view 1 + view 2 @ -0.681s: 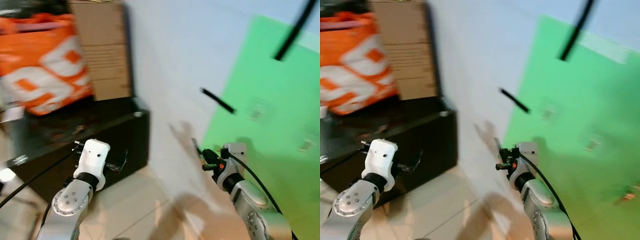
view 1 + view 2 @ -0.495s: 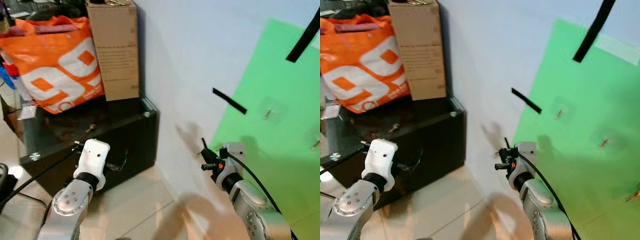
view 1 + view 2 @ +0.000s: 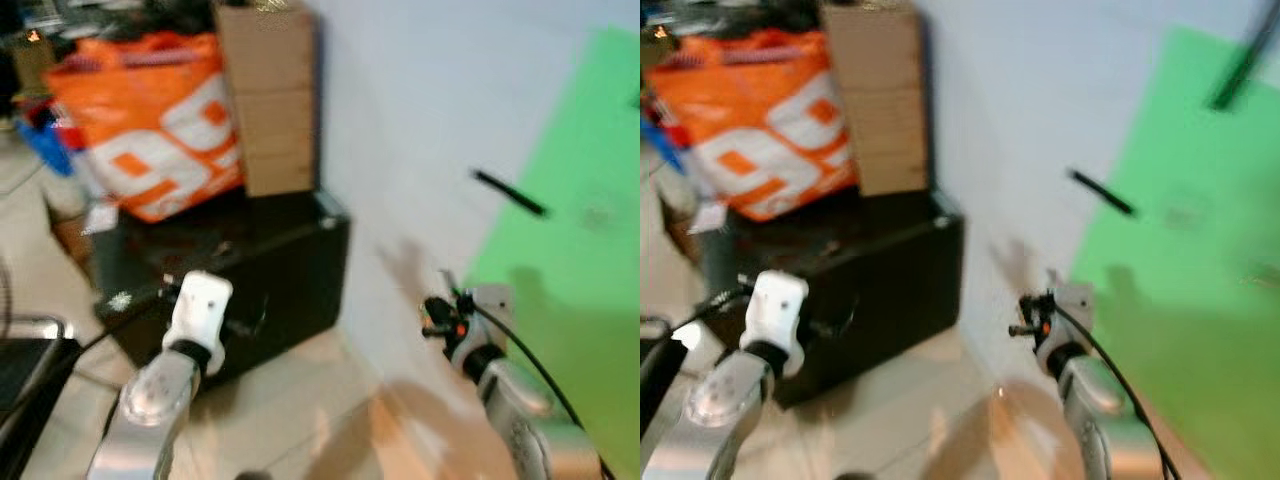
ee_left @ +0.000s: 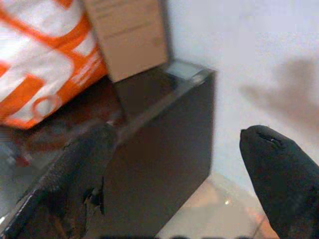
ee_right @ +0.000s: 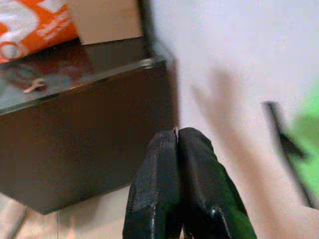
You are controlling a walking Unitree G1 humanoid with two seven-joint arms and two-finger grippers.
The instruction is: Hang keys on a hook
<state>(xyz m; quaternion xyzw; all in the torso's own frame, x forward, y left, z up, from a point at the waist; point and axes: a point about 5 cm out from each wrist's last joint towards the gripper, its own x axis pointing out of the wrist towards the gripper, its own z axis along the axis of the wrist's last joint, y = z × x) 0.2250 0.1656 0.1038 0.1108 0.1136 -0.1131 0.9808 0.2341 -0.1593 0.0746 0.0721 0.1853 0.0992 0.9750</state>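
On the black table [image 5: 89,124], on its glossy top, lies a small pale object [image 5: 34,85], probably another key; too blurred to be sure. It sits apart from both claws, nothing touching it. In the head views the table top is smeared by blur and I can't pick the object out.

Right claw [image 5: 176,133] is clenched, fingers pressed flat together with a thin key held at the tips. It's held up at lower centre-right of the left eye frame, close to the white wall [image 3: 400,120]. Left claw [image 4: 182,134] is released, fingers spread wide with nothing between them, in front of the table's dark side at lower left. Judgement: the spread claw facing the table suits a pickup, but the right claw already holds a key.

Orange bag [image 3: 150,120] and cardboard box [image 3: 270,100] stand on the table at upper left, box against the wall, bag beside it.

Green sheet [image 3: 580,250] covers the wall at right, with a black tape strip [image 3: 510,193] at its edge. Faint smudge on the green may be a hook; can't confirm. Judgement: hooks are likely there, and the held key is still to be hung. Tiled floor [image 3: 300,420] below.
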